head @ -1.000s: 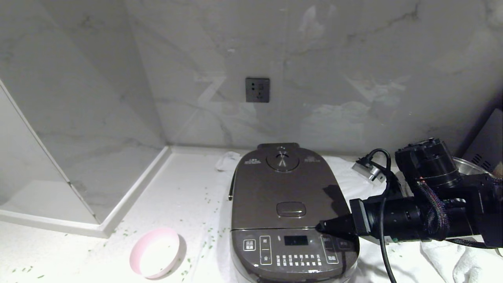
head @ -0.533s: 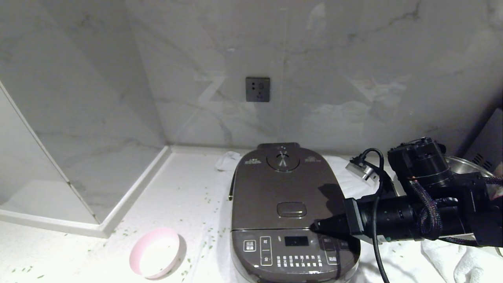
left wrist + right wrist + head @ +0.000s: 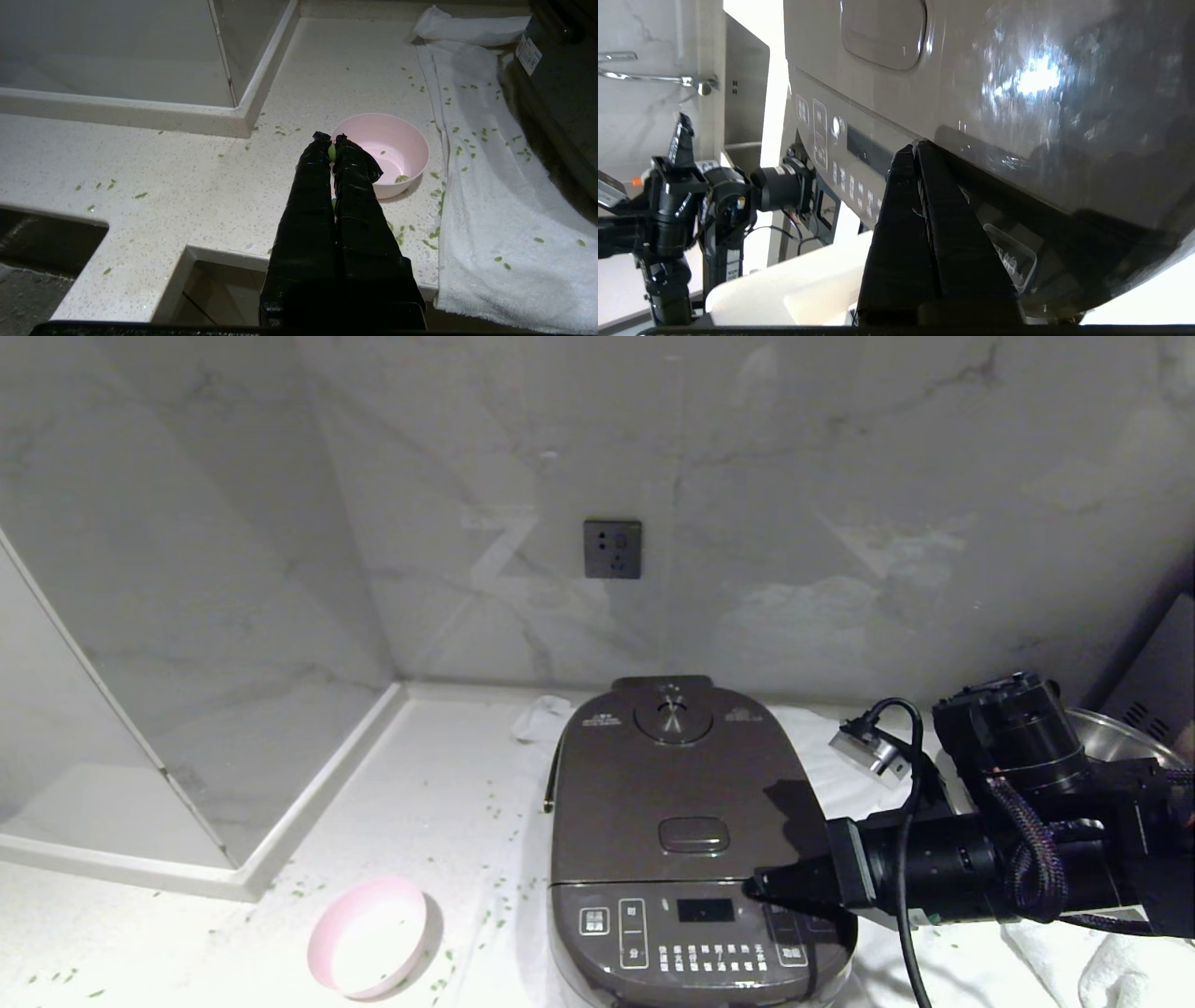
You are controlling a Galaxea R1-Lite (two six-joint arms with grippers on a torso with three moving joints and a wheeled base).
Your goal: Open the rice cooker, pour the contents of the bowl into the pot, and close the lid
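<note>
Dim, greyish light fills the head view, and the rice cooker point(image 3: 695, 840) carries a dark shadow on its lid beside the right arm. In the right wrist view white glare smears across the cooker's glossy side, the background behind it blown out; the left wrist view is sharp, the desk point(image 3: 187, 186) evenly lit

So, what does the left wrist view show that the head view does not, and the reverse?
Of the two, only the left wrist view shows the shut left tool, a green bit pinched at its tips, hanging before the counter's edge. Of the two, only the head view shows the dark brown rice cooker's closed lid, its button panel, and the shut right tool at the lid's front seam. Both show the small pale pink bowl, nearly empty, and the tiny green grains scattered on the white towel.
</note>
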